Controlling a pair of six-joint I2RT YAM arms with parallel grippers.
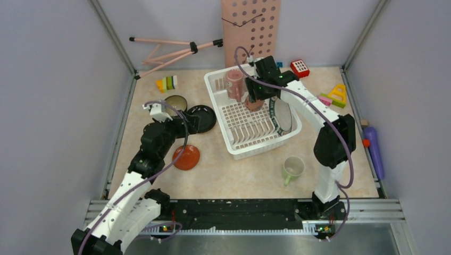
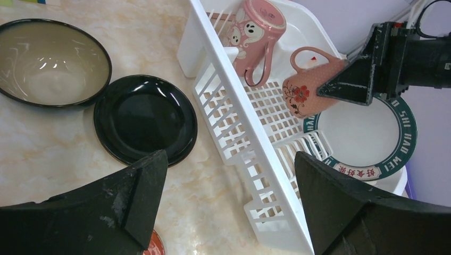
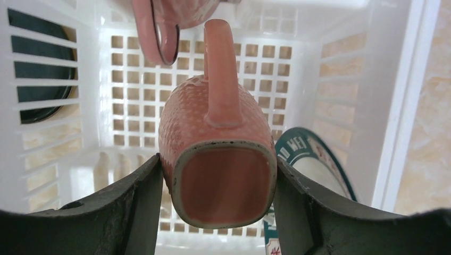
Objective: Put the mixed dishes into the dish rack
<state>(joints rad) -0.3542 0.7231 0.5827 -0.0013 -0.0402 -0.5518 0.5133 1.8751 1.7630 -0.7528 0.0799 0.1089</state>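
The small cup (image 3: 213,122) hangs inside the dish rack (image 1: 242,151), toward the table's far edge, pinched across its body by the right claw (image 3: 218,180). Its long axis runs roughly downward from the claw, base toward the wrist and handle toward the pink mug (image 1: 234,84). The left claw (image 2: 228,159), spread, is farther off.

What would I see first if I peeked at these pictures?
The right gripper grips a small cup with a red flower on it, just above the floor of the white dish rack. Already in the rack are a pink mug with ghost-like faces and a plate with a lettered rim.
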